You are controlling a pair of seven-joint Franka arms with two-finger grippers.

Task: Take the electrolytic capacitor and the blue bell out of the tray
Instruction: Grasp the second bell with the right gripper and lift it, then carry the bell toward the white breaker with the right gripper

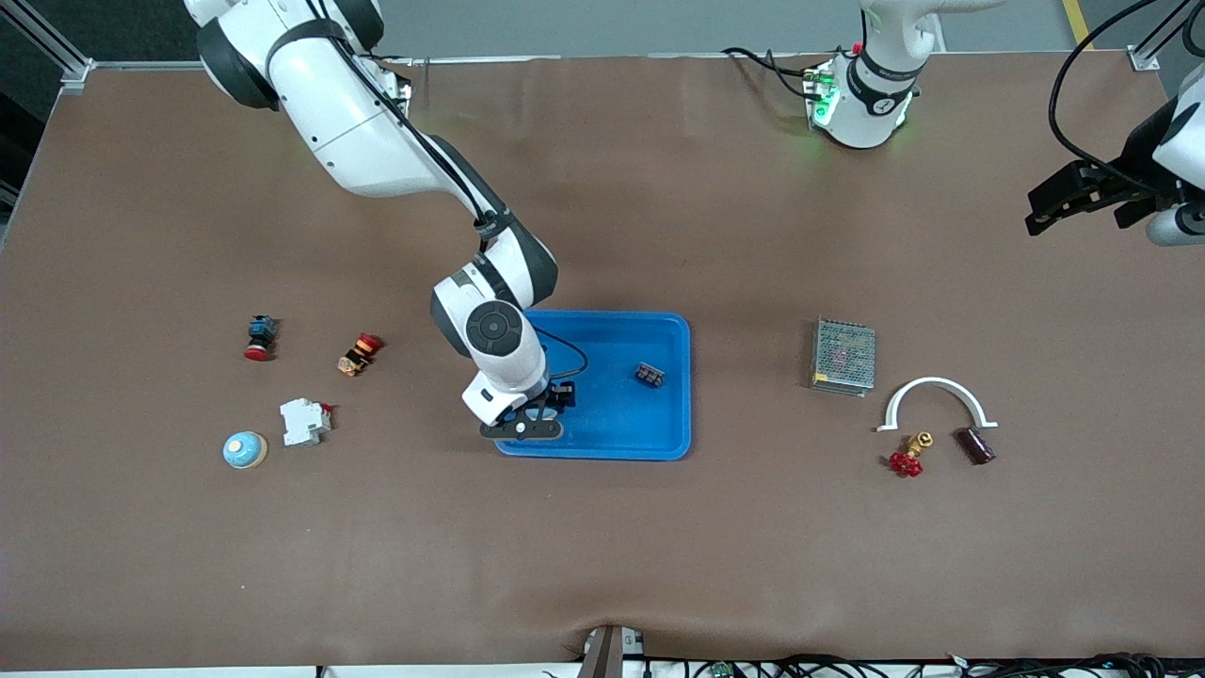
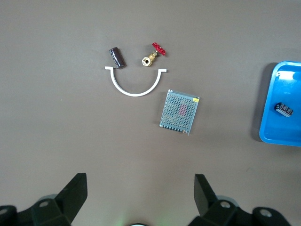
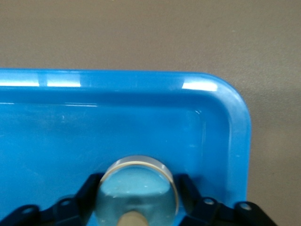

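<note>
Over the blue tray (image 1: 673, 395), right gripper (image 3: 136, 200) clamps a round bell (image 3: 136, 188); left gripper (image 2: 138, 188) waits, fingers wide, empty.

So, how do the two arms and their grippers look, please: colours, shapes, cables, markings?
Both arms have glossy white rounded shells with black bands at the joints. The right arm has a black round cap on its wrist, and a black cable runs along it to the right gripper, which is black. The left arm shows green lights and black cables at its base. The left gripper has black, wedge-shaped fingers.
</note>
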